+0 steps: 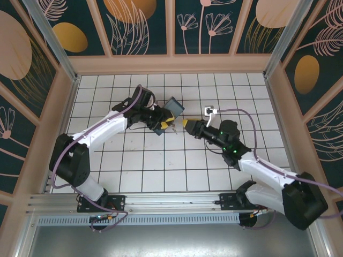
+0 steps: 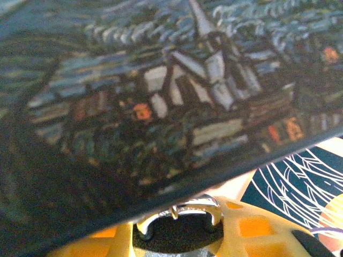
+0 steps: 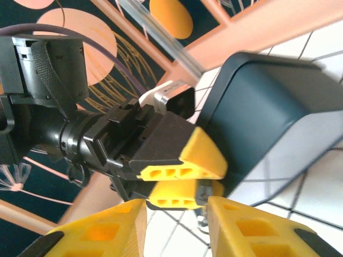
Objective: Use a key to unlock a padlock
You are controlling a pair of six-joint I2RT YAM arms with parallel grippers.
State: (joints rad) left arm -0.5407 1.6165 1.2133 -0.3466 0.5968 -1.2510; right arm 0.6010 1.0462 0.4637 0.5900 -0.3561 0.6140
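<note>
A white tiled counter [image 1: 161,171] is boxed in by dark teal wall panels [image 1: 139,24] painted with peach flowers. Two robot arms reach from the near edge and meet in the middle.

The left hand [image 1: 170,122] is closed on the padlock [image 2: 179,222]. Seen from that wrist, a thin silver shackle arches over a dark body pinched between the yellow fingers. A blue painted box [image 1: 172,108] sits tilted just above and against that hand, blocking much of its sightline. Whether the shackle passes through a hasp on the box cannot be told.

The right hand [image 3: 176,208] is directly opposite, almost tip to tip with the left hand. Its two yellow fingers are spread apart with nothing clearly between them.

The key cannot be made out with certainty. A small silvery speck just ahead of the right hand's fingertips, under the left hand's fingers, may be the key or part of the lock.

Likely risks:
- The lock is tiny and held only at the fingertips, so a sideways push from the right hand could twist it or pop it loose.
- The hands are so close that a small advance could knock finger against finger or shove the box.
- With the keyhole hidden and the key unconfirmed, closing the right hand here may grab nothing.
</note>
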